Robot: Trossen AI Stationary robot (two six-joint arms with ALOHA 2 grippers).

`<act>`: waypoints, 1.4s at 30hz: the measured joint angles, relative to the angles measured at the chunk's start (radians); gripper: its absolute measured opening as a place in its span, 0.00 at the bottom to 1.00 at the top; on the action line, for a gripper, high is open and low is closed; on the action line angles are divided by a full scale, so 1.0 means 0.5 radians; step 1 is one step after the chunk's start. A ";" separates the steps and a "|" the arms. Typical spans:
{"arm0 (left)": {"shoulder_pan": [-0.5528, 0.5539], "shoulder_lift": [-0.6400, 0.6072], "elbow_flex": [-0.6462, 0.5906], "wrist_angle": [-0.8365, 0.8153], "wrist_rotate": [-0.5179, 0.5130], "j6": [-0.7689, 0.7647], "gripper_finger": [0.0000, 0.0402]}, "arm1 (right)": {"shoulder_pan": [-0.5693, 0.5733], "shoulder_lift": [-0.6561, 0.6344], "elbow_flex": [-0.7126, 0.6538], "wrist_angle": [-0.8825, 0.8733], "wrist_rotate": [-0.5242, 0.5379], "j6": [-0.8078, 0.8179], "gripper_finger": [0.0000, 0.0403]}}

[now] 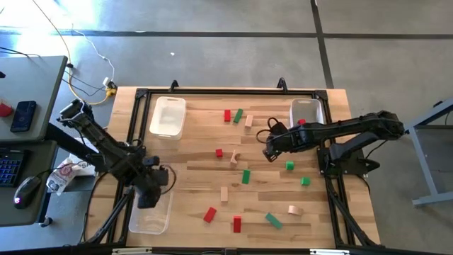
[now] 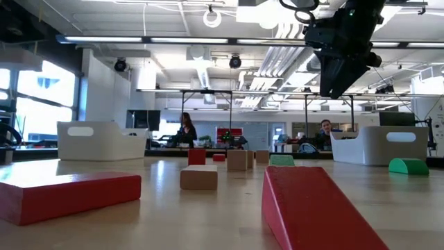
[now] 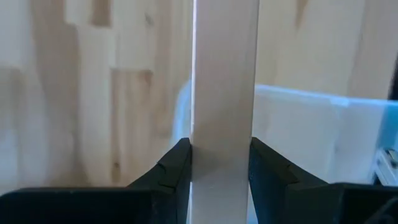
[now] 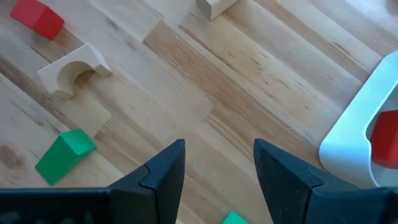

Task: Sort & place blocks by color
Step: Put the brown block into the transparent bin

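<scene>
Holding a plain wooden block [image 3: 224, 93] clenched between its fingers, my left gripper [image 1: 150, 193] hangs above the clear bin [image 1: 150, 219] at seven o'clock of the table. If I release off the rim, the block may bounce out. Farther, at two o'clock, my right gripper [image 1: 269, 151] hovers with fingers apart — empty — beside the white bin [image 1: 306, 110] with a red block [image 4: 387, 138] inside.

left pincer [image 3: 221, 171] | clamps pale wooden block [image 3: 224, 93] | white bin [image 3: 311, 134] behind
</scene>
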 joint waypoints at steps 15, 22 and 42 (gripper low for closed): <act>-0.479 0.015 -0.001 0.001 -0.002 -0.916 0.24 | -0.005 0.000 0.000 0.011 0.023 -0.002 0.44; -0.536 0.078 -0.001 0.002 0.006 -1.253 0.24 | -0.005 0.000 0.000 0.022 0.022 -0.002 0.44; -0.490 0.364 -0.001 0.003 0.045 -1.446 0.26 | -0.004 0.000 0.000 0.075 -0.030 -0.002 0.44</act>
